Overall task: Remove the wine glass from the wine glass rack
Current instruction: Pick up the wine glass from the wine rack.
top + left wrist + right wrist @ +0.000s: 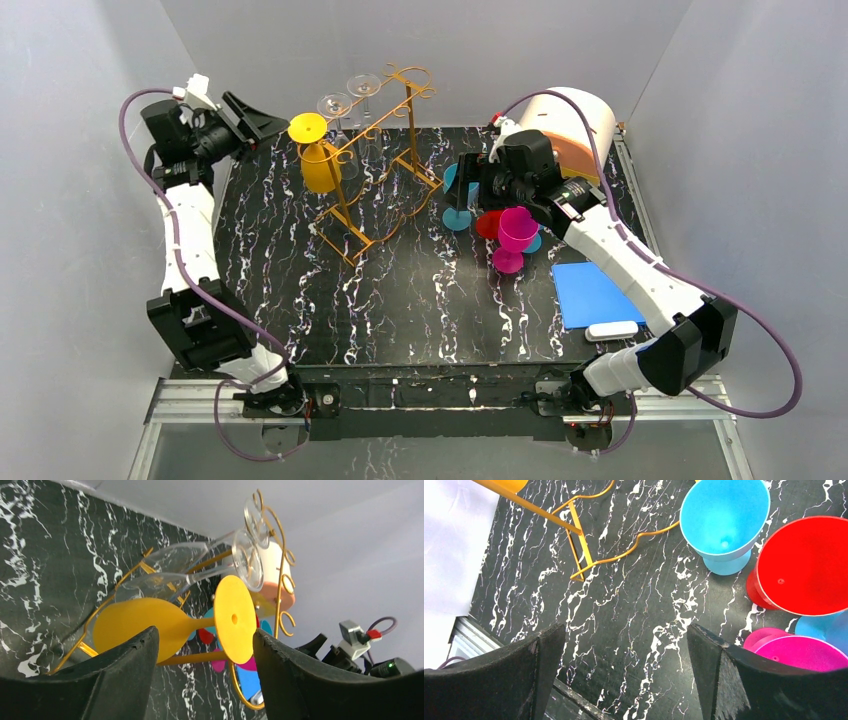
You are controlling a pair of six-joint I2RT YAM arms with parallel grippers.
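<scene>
I'm approaching yellow plastic wine glass (145,622) on gold wire rack (197,657), left tool (204,640) wide; right tool (624,645) wide.

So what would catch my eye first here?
A yellow glass hangs upside down from the gold rack at back left, with the left gripper open just short of it. Near the right gripper, bright glasses in pink, red and blue sit clustered on the black marbled table.
</scene>
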